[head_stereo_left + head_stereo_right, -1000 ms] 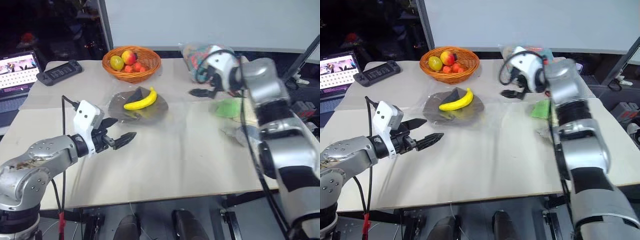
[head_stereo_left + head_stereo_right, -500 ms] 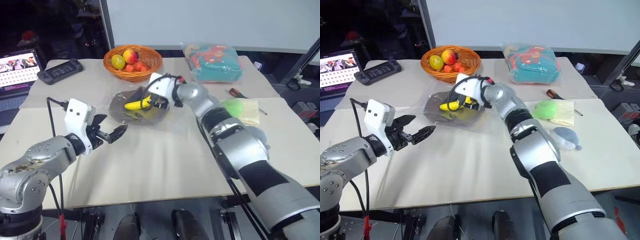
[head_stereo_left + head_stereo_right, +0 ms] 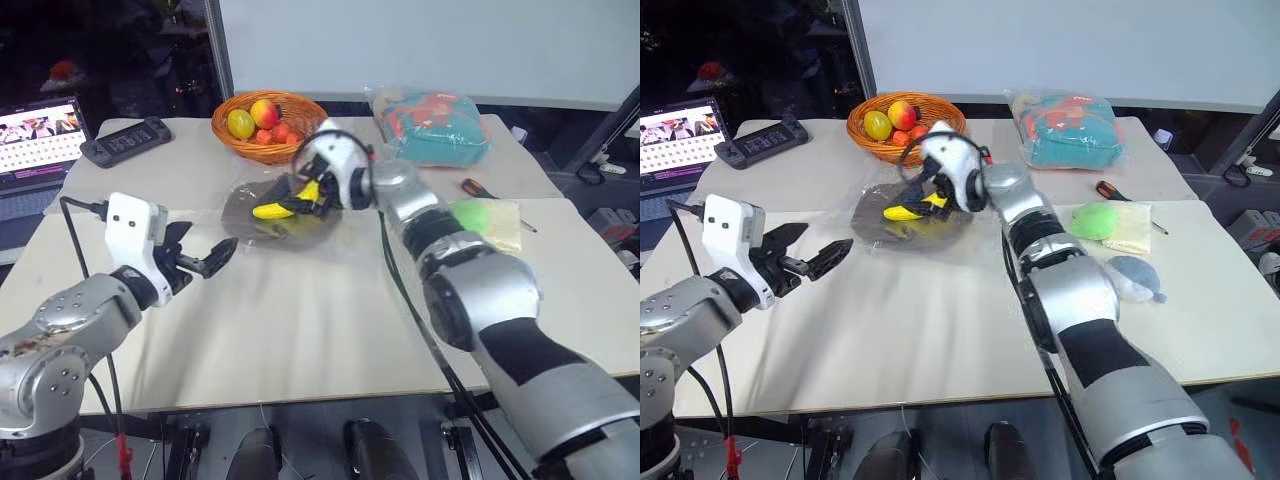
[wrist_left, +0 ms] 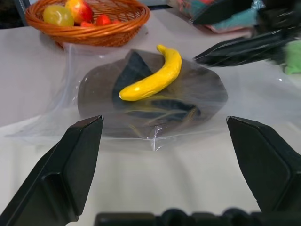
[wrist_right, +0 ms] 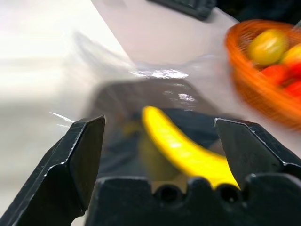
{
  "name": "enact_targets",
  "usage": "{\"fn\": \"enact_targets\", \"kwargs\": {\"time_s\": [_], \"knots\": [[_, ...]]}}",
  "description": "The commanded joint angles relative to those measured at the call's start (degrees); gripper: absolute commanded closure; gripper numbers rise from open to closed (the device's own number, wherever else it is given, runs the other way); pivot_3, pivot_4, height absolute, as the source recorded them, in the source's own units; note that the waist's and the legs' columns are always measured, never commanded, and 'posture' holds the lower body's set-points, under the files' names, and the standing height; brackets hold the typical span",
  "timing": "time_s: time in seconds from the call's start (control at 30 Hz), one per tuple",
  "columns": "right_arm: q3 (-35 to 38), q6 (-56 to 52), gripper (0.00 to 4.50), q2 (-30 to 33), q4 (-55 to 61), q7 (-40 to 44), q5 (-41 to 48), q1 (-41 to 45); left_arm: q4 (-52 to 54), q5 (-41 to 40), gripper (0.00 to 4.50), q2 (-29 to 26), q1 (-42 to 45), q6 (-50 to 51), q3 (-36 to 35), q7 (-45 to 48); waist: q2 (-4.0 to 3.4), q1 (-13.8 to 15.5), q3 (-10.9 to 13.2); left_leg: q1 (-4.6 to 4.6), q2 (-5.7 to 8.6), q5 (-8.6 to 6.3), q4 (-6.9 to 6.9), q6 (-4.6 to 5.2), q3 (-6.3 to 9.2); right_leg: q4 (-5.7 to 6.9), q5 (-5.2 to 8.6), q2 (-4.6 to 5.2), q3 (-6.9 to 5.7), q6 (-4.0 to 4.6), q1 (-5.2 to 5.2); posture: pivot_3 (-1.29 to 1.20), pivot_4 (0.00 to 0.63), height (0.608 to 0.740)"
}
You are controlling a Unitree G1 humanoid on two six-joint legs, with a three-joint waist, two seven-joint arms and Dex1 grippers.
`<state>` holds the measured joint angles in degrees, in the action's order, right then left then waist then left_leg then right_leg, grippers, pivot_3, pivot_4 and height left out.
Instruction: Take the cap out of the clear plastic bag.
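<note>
The cap (image 4: 150, 96) lies flat inside the clear plastic bag (image 4: 70, 89) near the middle of the pale tabletop (image 3: 320, 320), just in front of the fruit basket (image 3: 268, 122); which way its brim points cannot be told through the glossy plastic. A yellow banana (image 4: 153, 75) rests on top, its long axis slanting across the cap. The right gripper (image 3: 915, 185) hangs above the cap's right side, jaws wide and empty. The left gripper (image 3: 205, 258) is off to the left of the bag, level, jaws wide and empty. A puffy bag with teal contents (image 3: 432, 125), a green lump (image 3: 1096, 218), a grey plush (image 3: 1132, 276), a screwdriver (image 3: 478, 187), a controller (image 3: 128, 139) and a laptop (image 3: 40, 140) surround them; behind is a white wall (image 3: 420, 40).
</note>
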<state>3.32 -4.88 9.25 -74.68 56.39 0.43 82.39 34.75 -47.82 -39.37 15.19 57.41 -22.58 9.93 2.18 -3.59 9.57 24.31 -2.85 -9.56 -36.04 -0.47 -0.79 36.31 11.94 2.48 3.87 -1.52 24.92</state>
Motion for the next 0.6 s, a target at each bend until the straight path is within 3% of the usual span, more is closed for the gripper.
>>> {"fn": "enact_targets", "kwargs": {"time_s": [0.03,0.2,0.33,0.5,0.6], "knots": [[2.32,-10.21,0.07,2.43,7.34,2.85,4.22,-4.57,-2.62,1.36,0.0,0.32,3.57,-2.81,0.95,1.14,0.0,-0.03,0.0,0.0,0.0,0.0,0.0,0.0,0.0,0.0,0.0,0.0,0.0,0.0,-0.01,0.0,0.15,0.74],[0.9,-21.23,0.07,7.13,28.69,4.59,6.41,-16.0,-6.61,2.52,0.0,-0.11,6.37,-3.84,2.98,3.94,0.0,0.0,0.0,0.05,0.02,0.0,-0.01,0.0,-0.01,-0.01,0.0,-0.01,0.01,-0.01,0.02,0.0,0.15,0.74],[-0.3,-24.5,0.07,8.84,42.8,-0.05,6.14,-23.6,-13.19,5.21,0.0,0.28,9.61,-6.19,5.3,6.83,0.0,0.01,0.0,0.23,0.03,0.0,-0.01,0.0,-0.02,0.04,0.01,-0.01,0.04,-0.03,0.24,0.0,0.15,0.74],[-2.49,-23.02,0.07,6.85,44.59,-4.31,5.35,-26.0,-31.4,15.5,0.0,4.03,19.25,-15.56,14.58,10.91,0.01,-0.25,0.01,-0.02,0.05,0.04,-0.1,-0.05,-0.03,0.37,0.03,-0.06,0.12,-0.05,0.18,0.0,0.15,0.74],[-3.72,-22.28,0.07,5.65,45.54,-6.28,5.31,-27.02,-50.2,25.02,0.0,6.0,28.93,-27.83,21.41,16.11,0.01,-0.08,0.01,-0.08,0.1,0.27,-0.11,-0.11,0.01,0.48,0.19,-0.07,0.09,-0.32,0.12,0.0,0.15,0.74]]}}
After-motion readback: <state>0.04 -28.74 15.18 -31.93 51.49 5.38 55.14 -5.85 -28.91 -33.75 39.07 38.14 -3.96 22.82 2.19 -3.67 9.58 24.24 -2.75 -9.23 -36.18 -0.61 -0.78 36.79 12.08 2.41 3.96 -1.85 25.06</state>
